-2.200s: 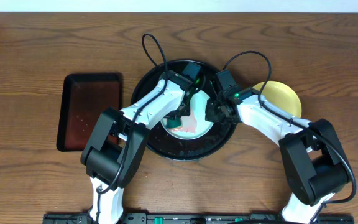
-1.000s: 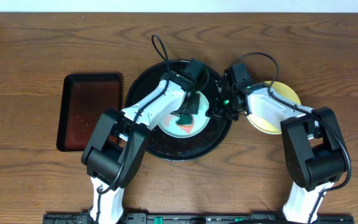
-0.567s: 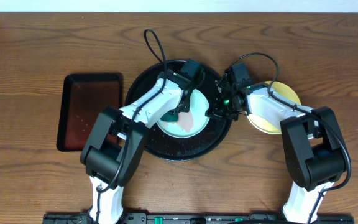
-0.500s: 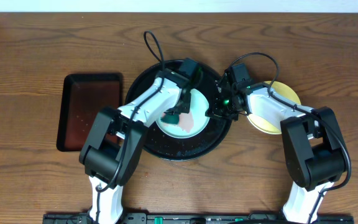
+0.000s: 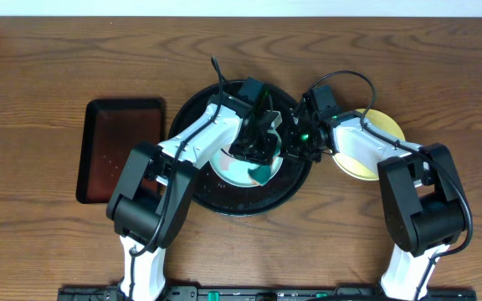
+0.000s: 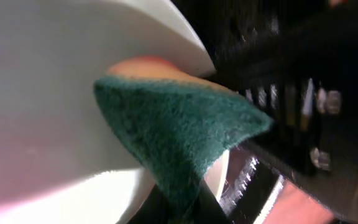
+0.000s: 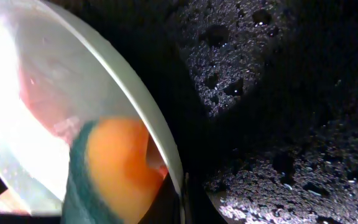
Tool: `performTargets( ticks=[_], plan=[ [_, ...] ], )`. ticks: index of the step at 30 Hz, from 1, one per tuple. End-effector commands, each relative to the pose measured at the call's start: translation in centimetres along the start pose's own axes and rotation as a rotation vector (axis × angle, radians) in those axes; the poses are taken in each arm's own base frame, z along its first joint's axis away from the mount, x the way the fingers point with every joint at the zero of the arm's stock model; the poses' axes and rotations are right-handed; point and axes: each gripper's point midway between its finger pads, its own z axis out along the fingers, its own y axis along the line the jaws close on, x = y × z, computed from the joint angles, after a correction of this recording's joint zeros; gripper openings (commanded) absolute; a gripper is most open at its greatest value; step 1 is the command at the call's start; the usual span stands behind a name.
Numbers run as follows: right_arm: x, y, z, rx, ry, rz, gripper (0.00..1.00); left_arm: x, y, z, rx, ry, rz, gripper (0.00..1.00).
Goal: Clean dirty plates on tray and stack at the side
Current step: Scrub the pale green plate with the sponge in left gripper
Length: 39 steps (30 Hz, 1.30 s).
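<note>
A pale blue-green plate [image 5: 231, 165] lies on the round black tray [image 5: 192, 171]. My left gripper [image 5: 259, 157] is shut on a green scouring sponge [image 5: 263, 173] with an orange side and presses it on the plate's right part. In the left wrist view the sponge [image 6: 179, 137] lies against the plate [image 6: 42, 93], pinched at my gripper [image 6: 182, 211]. My right gripper [image 5: 292, 149] is shut on the plate's right rim. In the right wrist view the rim [image 7: 157, 140] runs into my gripper [image 7: 182, 199], with the sponge [image 7: 114, 168] beside it. A pale yellow plate [image 5: 385, 127] lies right of the tray.
A smaller rectangular black tray [image 5: 122, 149] lies on the wooden table left of the round tray. The round tray's wet black floor [image 7: 291, 93] shows beside the plate. The yellow plate is partly under my right arm. Both arms cross over the round tray.
My left gripper has swept the sponge from the plate's left across to its lower right. My right gripper has kept its hold on the rim for the last second.
</note>
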Motion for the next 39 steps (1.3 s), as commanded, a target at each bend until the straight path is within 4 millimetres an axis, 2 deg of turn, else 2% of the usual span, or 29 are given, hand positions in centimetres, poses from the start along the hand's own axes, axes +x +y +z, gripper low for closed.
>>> performTargets(
  ticks=[1, 4, 8, 11, 15, 18, 20, 24, 27, 29, 35, 39],
  plan=[
    [3.1, -4.7, 3.2, 0.152, 0.091, 0.057, 0.01, -1.0, 3.9, 0.5, -0.220, -0.058, -0.082, 0.07],
    [3.1, -4.7, 3.2, 0.152, 0.091, 0.052, 0.01, -2.0, 8.6, -1.4, -0.510, -0.161, -0.197, 0.08],
    [3.1, -4.7, 3.2, 0.152, 0.091, 0.052, 0.01, -2.0, 12.5, -4.5, -0.782, -0.256, -0.293, 0.07],
    [3.1, -4.7, 3.2, 0.152, 0.091, 0.052, 0.01, -1.3, 13.7, -5.8, -0.884, -0.270, -0.331, 0.07],
    [3.1, -4.7, 3.2, 0.152, 0.091, 0.052, 0.01, -0.1, 13.9, -6.0, -0.907, -0.219, -0.328, 0.07],
    [3.1, -4.7, 3.2, 0.152, 0.091, 0.053, 0.01, 1.1, 12.9, -4.9, -0.844, -0.140, -0.316, 0.08],
    [3.1, -4.7, 3.2, 0.152, 0.091, 0.053, 0.01, 1.9, 11.2, -3.2, -0.722, -0.054, -0.259, 0.07],
    [3.1, -4.7, 3.2, 0.151, 0.090, 0.052, 0.01, 3.3, 4.9, 0.2, -0.300, 0.112, -0.065, 0.07],
    [3.1, -4.7, 3.2, 0.151, 0.090, 0.052, 0.01, 3.9, 0.3, 0.8, -0.019, 0.159, 0.046, 0.07],
    [3.1, -4.7, 3.2, 0.151, 0.091, 0.052, 0.01, 3.9, -1.1, 0.8, 0.062, 0.159, 0.070, 0.08],
    [3.1, -4.4, 3.4, 0.154, 0.085, 0.035, 0.01, 2.3, -1.5, 1.0, 0.079, 0.094, 0.105, 0.08],
    [3.2, -4.3, 3.5, 0.154, 0.087, 0.030, 0.01, 0.0, 0.5, 1.1, -0.045, 0.004, 0.128, 0.08]
  ],
)
